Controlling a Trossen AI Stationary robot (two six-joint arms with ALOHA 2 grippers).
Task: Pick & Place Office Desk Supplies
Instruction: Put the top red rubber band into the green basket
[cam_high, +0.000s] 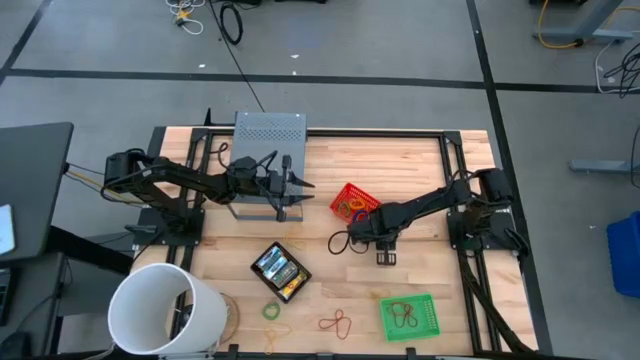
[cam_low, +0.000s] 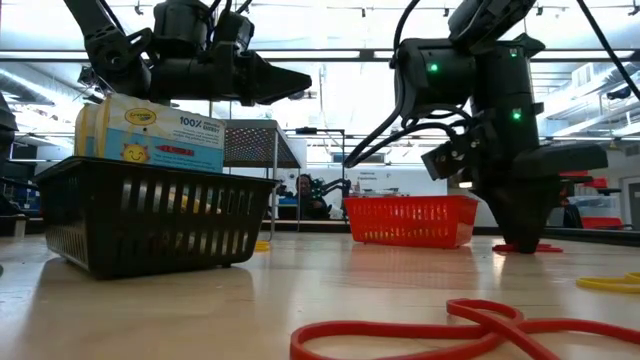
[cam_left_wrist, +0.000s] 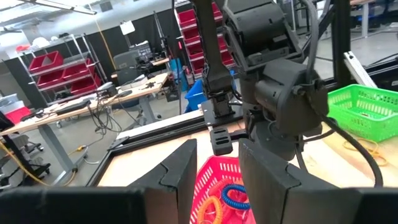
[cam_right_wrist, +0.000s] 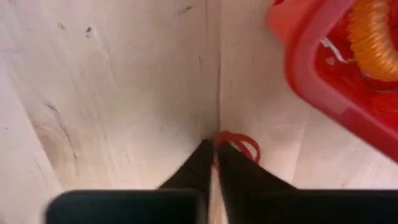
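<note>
The white plastic bucket (cam_high: 160, 310) stands upright at the near left corner of the wooden desk (cam_high: 330, 175), well to the near side of the left end effector (cam_high: 296, 186), which hangs above the desk's back middle with its two dark fingers (cam_left_wrist: 177, 177) a moderate gap apart and nothing between them. Just behind it stands a grey perforated metal stand (cam_high: 268, 130) against the desk's back edge. On the near side of this end effector sits a black slatted plastic basket (cam_high: 281, 271) holding yellow-and-blue crayon-style cardboard boxes (cam_low: 150, 130), and nearer the front edge lie a green rubber-band loop (cam_high: 271, 311) and a red rubber-band loop (cam_high: 337, 322), with bare wood around them. Between the two arms a small red plastic basket (cam_high: 354, 204) holds orange and blue coiled bands. The right end effector (cam_high: 386, 256) is down at the desk surface just on the near side of that red basket, its fingers (cam_right_wrist: 199, 168) drawn almost together, pinching a thin red rubber band (cam_right_wrist: 239, 144) that lies on the wood at their tips. Farther toward the front edge from it, a green plastic basket (cam_high: 409, 315) holds more bands, with open desk between.
</note>
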